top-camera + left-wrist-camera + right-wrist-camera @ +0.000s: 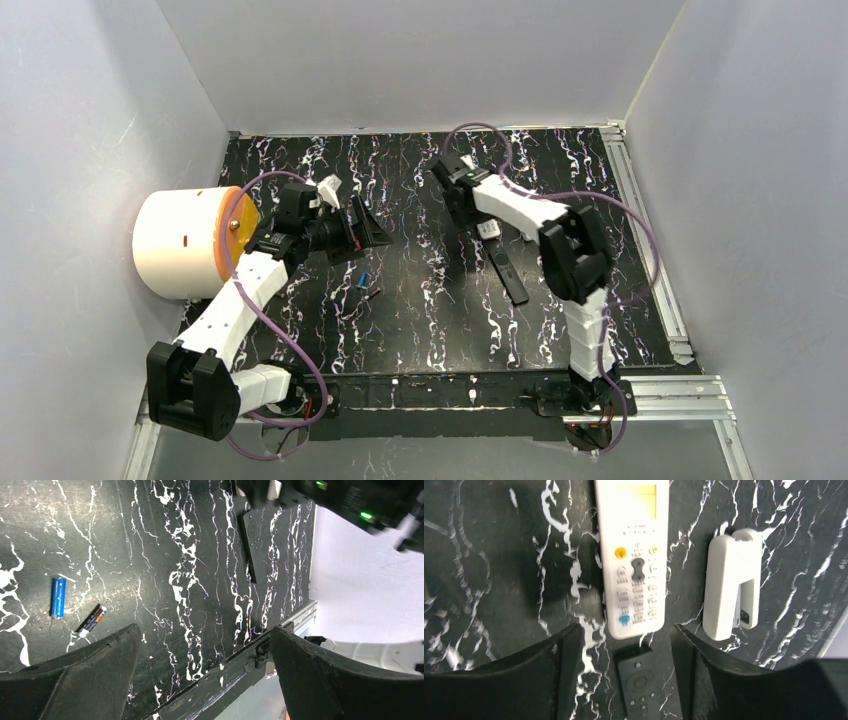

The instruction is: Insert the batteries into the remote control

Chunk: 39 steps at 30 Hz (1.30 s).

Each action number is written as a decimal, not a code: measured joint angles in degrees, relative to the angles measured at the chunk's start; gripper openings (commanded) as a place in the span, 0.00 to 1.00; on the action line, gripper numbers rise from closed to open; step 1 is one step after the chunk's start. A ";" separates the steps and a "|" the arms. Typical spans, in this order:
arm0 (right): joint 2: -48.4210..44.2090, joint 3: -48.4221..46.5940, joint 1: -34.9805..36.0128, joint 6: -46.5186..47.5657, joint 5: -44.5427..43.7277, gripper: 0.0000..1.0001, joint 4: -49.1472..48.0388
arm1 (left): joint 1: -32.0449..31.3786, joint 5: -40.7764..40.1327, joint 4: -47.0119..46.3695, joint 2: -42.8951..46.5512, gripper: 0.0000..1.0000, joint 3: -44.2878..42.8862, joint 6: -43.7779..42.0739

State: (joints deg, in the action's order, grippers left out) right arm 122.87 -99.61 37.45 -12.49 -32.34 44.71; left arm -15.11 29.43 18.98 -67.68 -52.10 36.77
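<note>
Batteries (362,281) 6 o'clock of left tool (368,225), nearer arm; blue battery (58,597) axis 12–6 in wrist view. Left tool wide, right tool (624,630) part-open, both empty.

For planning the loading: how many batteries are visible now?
2: a blue battery and a dark battery close beside it, not touching, on the left half of the table. Others may be hidden.

Black marble-patterned tabletop (450,330) with white veins, boxed in by plain white walls (420,60) at its left, far and right edges. Aluminium rails (648,235) line the right and near edges.
</note>
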 measured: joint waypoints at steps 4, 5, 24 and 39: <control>-13.38 13.05 -3.32 -1.25 6.69 0.88 -4.94 | 0.00 -1.62 1.09 1.07 0.98 -0.15 -0.61; -16.70 16.41 -4.22 -1.51 7.87 0.89 -5.84 | 0.00 -1.97 1.25 1.55 0.98 -0.15 -0.72; -34.88 46.84 -6.95 -6.82 21.59 0.72 -12.09 | 0.00 0.24 0.39 2.64 0.98 -3.26 0.31; -30.49 46.66 -6.84 -5.55 21.44 0.47 -14.40 | 0.02 1.42 -0.76 2.64 0.98 -3.23 0.55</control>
State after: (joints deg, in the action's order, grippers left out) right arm 92.38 -52.95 30.61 -18.04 -10.90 30.30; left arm -15.09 30.85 18.22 -65.04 -55.33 37.32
